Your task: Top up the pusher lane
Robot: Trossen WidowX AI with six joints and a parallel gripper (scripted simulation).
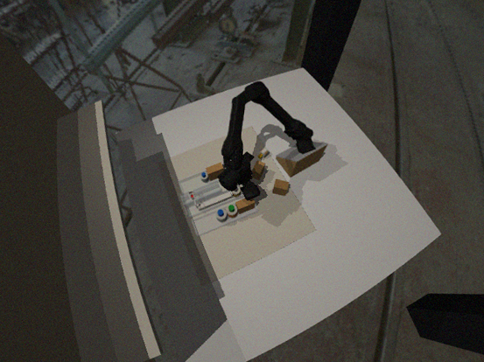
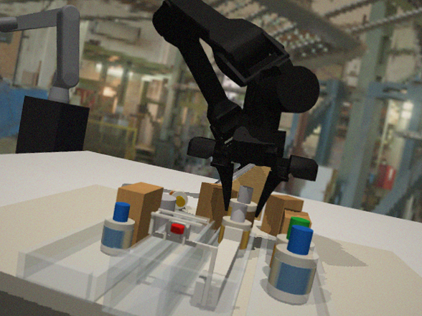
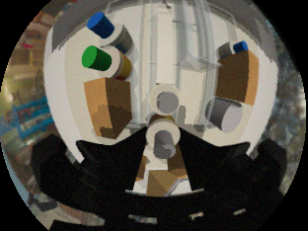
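Note:
My gripper (image 2: 242, 212) (image 3: 162, 129) is shut on a white jar with a grey cap (image 2: 245, 195) (image 3: 164, 143), which looks upright. A matching grey-capped jar (image 2: 234, 227) (image 3: 165, 100) with a yellow-brown label stands in the sprung lane, at the end of the long white pusher (image 2: 229, 251) (image 3: 166, 54). The held jar is just in front of the lane jar, in line with it; the two look touching or nearly so. The low front stop is hidden by the fingers and jars. I cannot tell whether the held jar's base is on the lane floor.
Beside the lane are a green-capped jar (image 2: 298, 225) (image 3: 97, 58), a blue-capped jar (image 2: 292, 274) and a brown block (image 3: 106, 106). Across it are another blue-capped jar (image 2: 117, 235), a tall brown block (image 2: 138, 207) (image 3: 237, 79) and a grey cylinder (image 3: 224, 115). A jar (image 1: 263, 153) lies beyond.

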